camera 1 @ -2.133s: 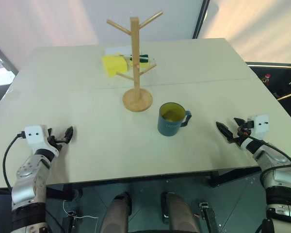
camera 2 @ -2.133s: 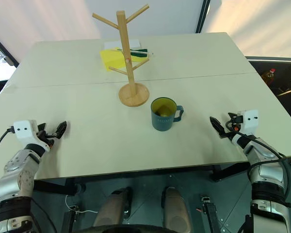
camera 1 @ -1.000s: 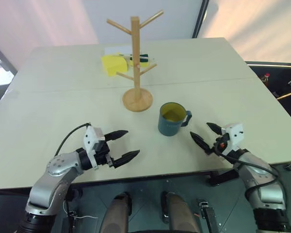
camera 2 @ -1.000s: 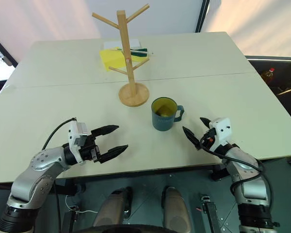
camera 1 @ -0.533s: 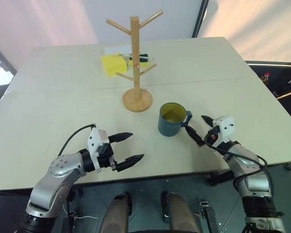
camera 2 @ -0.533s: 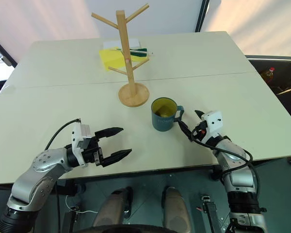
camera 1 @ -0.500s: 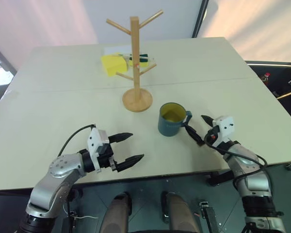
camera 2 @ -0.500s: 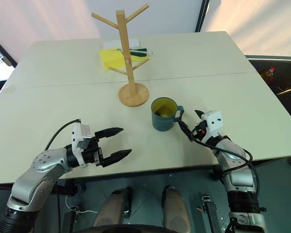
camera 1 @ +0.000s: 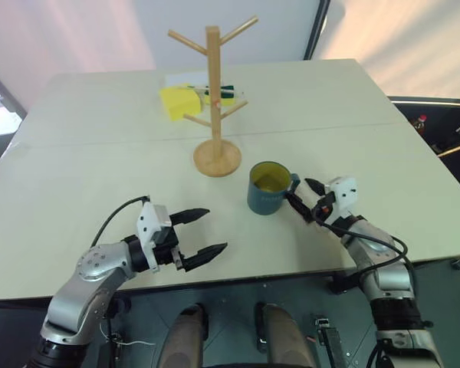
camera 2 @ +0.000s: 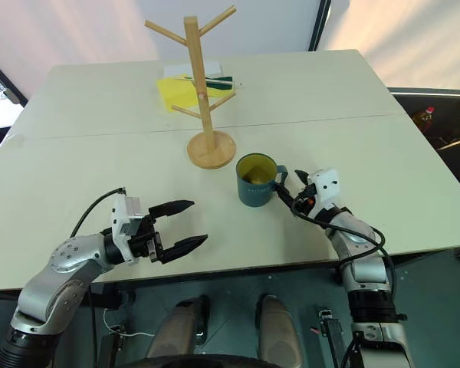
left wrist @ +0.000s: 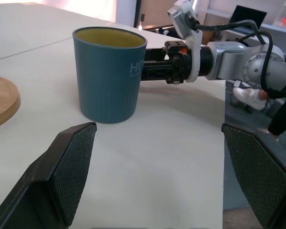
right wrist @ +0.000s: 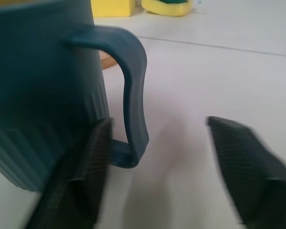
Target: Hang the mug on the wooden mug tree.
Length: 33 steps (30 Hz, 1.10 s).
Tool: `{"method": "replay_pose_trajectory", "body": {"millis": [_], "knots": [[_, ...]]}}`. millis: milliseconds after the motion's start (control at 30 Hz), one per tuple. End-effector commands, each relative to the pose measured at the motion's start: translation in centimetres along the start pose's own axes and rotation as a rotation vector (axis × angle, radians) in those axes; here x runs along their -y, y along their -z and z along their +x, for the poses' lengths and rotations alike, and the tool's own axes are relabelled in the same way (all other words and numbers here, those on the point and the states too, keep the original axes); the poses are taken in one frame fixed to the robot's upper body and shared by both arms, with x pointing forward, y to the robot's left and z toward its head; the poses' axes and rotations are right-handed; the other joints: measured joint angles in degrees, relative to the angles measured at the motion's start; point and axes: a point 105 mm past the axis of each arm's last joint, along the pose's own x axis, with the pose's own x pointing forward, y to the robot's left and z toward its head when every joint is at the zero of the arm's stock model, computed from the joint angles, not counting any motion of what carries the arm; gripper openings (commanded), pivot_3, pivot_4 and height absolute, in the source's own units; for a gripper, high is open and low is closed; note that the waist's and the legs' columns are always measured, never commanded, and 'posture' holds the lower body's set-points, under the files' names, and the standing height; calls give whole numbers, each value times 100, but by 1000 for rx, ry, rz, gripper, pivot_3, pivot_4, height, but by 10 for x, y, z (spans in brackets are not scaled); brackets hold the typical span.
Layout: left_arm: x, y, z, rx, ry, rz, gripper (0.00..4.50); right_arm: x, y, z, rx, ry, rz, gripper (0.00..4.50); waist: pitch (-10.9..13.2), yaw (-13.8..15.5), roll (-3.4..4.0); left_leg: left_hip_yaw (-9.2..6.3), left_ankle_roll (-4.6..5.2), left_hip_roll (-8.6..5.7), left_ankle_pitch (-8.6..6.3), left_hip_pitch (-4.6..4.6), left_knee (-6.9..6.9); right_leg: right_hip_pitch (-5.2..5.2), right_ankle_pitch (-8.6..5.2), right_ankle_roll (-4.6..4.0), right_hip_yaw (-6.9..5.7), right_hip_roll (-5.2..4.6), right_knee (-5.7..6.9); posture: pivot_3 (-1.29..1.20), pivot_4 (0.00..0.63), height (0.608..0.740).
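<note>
The dark blue-grey mug [camera 1: 267, 189], yellow inside, stands upright on the table just right of the round base of the wooden mug tree [camera 1: 213, 100]. Its handle [right wrist: 135, 90] points toward my right gripper [camera 1: 300, 193], which is level at the mug's right side. That gripper's fingers [right wrist: 250, 164] stand apart with the handle between them, nearer one finger, and I see no grip. My left gripper [camera 1: 215, 230] is open and empty near the table's front left, pointing at the mug [left wrist: 109, 74].
Behind the tree lie a yellow sponge [camera 1: 179, 101] and a green-and-yellow item [camera 1: 224, 92] on white paper. The table's front edge [camera 1: 238, 277] runs just under both arms. A bottle [camera 1: 421, 123] stands off the table at the right.
My right gripper has moved left up to the mug's handle and its fingers have narrowed. The left arm has moved inward toward the mug and up.
</note>
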Motion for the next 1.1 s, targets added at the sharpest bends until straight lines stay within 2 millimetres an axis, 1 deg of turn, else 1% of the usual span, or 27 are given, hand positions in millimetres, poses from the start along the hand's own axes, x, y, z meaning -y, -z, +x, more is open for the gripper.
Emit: {"method": "replay_pose_trajectory", "body": {"millis": [33, 100, 133, 233, 333, 367, 400, 533, 600, 733, 800, 933, 1033, 1100], "knots": [[2, -15, 1, 36, 3, 64, 4500, -4, -13, 5, 54, -29, 1, 1145, 0, 0, 0, 0, 0, 0, 0, 0, 0, 0, 0, 0, 0, 0, 1, 0, 150, 740], [1, -15, 0, 36, -1, 66, 4500, -8, -16, 5, 72, -44, 18, 152, 0, 2, 0, 0, 0, 0, 0, 1, 1, 0, 0, 0, 0, 0, 5, 0, 150, 740], [0, -16, 0, 35, -4, 68, 4500, -10, -18, 5, 82, -53, 23, 62, 0, 1, 0, 0, 0, 0, 0, 2, 2, 0, 0, 0, 1, 0, 12, 0, 150, 740], [-3, -16, -1, 35, -18, 75, 4500, -14, -23, 5, 90, -71, 7, 62, 0, 2, 0, 0, 0, 0, 0, 6, 5, -4, 0, 0, 2, 0, 31, 0, 150, 740], [-9, -16, -4, 27, -44, 86, 4500, -16, -29, 4, 80, -81, -51, 62, 0, 0, 0, -2, 0, 0, 0, 10, 5, -6, -1, 0, 2, 1, 40, 0, 150, 740], [-14, -17, -6, 24, -67, 97, 4500, -19, -35, 5, 78, -98, -97, 62, 0, -1, 0, -2, 0, 0, 0, 10, 5, -7, -1, 1, 2, 1, 41, 0, 150, 740], [-21, -18, -10, 24, -95, 110, 4500, -23, -44, 6, 80, -118, -147, 62, 0, -4, 0, -2, 0, 0, 0, 10, 5, -7, -1, 0, 2, 1, 41, 0, 150, 740], [-50, -27, -27, 25, -224, 193, 4500, -44, -94, 16, 101, -222, -409, 62, 4, -33, 6, 1, 0, 2, 0, 8, 5, -17, -1, 0, 3, 0, 41, 0, 150, 740], [-61, -32, -34, 28, -267, 231, 4500, -52, -112, 22, 84, -256, -504, 62, 4, -30, 6, 2, 0, 6, 0, 8, 4, -22, 0, -1, 1, 1, 41, 0, 150, 740], [-73, -42, -47, 16, -304, 302, 4500, -51, -142, 43, -18, -179, -728, 62, 4, -6, 2, 3, -1, 8, 0, 4, 2, -25, 1, -3, -2, 0, 39, 0, 150, 740], [-77, -46, -51, 7, -312, 328, 4500, -50, -153, 54, -63, -136, -830, 62, 4, 9, 1, 7, -1, 7, 0, -7, -2, -37, 2, -5, -1, -4, 39, 0, 150, 740], [-80, -51, -54, 8, -319, 355, 4500, -55, -174, 71, -75, -100, -859, 62, 5, 0, 0, 14, -1, 4, -1, -20, -9, -50, 13, -22, -1, -9, 38, 0, 150, 740], [-80, -55, -54, 15, -323, 364, 4500, -62, -185, 79, -74, -100, -881, 62, 5, -1, -1, 14, 0, 4, 0, -25, -8, -60, 17, -24, -1, -7, 49, 0, 150, 740], [-80, -56, -54, 20, -325, 366, 4500, -72, -192, 82, -57, -121, -896, 62, 5, -10, -1, 13, 0, 4, 0, -25, -8, -60, 17, -24, -2, -5, 54, 0, 150, 740]]}}
